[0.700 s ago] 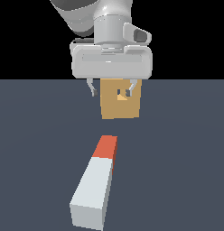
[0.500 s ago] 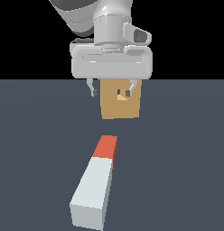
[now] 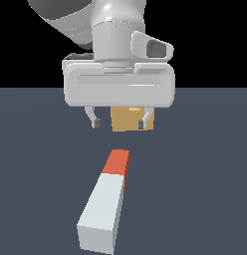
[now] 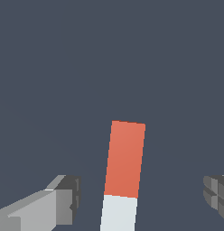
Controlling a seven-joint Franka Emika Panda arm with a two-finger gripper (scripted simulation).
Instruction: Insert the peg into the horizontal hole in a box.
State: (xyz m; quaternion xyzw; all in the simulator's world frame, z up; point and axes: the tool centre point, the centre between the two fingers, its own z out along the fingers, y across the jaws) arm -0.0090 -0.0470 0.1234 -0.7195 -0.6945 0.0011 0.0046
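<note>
Upper centre of the exterior frame, we see the gripper (image 3: pixel 118 122) hanging with its fingers (image 3: pixel 95 121) spread wide and holding nothing, above the floor (image 3: pixel 205 169) and clear of the peg (image 3: pixel 109 197). Behind it the box (image 3: pixel 126 120) sits mostly hidden by the hand, so we can't make out the hole. Lower centre, the peg lies flat, orange-red end (image 4: pixel 126 158) toward the box and well apart from it, lined up between the fingertips in the wrist view.
</note>
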